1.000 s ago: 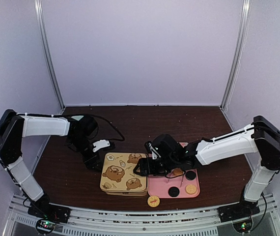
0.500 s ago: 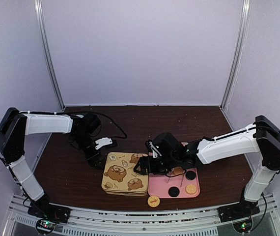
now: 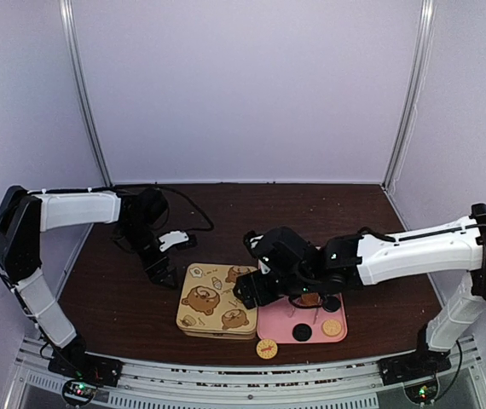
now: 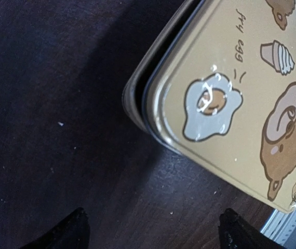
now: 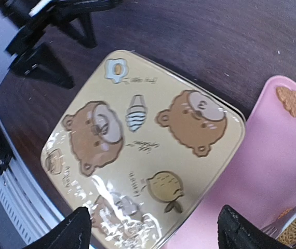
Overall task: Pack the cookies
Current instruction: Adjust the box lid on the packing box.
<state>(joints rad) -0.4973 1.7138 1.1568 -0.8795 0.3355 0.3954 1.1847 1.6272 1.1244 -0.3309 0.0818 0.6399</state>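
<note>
**A:** Dark brown wooden table (image 3: 98,298), and a job half done by the look of it. How far along is the packing?

**B:** Not finished, I judge. Nearest the front edge, just ahead of the tan rectangular tin with the bear-print lid (image 3: 213,298), one round yellow cookie (image 3: 266,348) lies alone on the wood.

**A:** And beside the tin?

**B:** Right against its right side sits a flat pink tray (image 3: 275,325) with loose cookies on it. There is a black round one (image 3: 301,331), a tan round one (image 3: 332,327) and two more farther back. The right wrist view also shows a small tree-shaped tan biscuit (image 5: 292,101).

**A:** Is the tin open?

**B:** No, the lid lies on it, so whatever is inside is hidden. The lid would have to come off before these go in.

**A:** The tools?

**B:** The right gripper (image 5: 153,231) hangs over the tin where it meets the tray, fingers spread and empty. The left gripper (image 4: 153,233) is low at the tin's far-left corner, also spread wide and holding nothing. Behind the tin stand pale lilac walls (image 3: 243,85).
</note>
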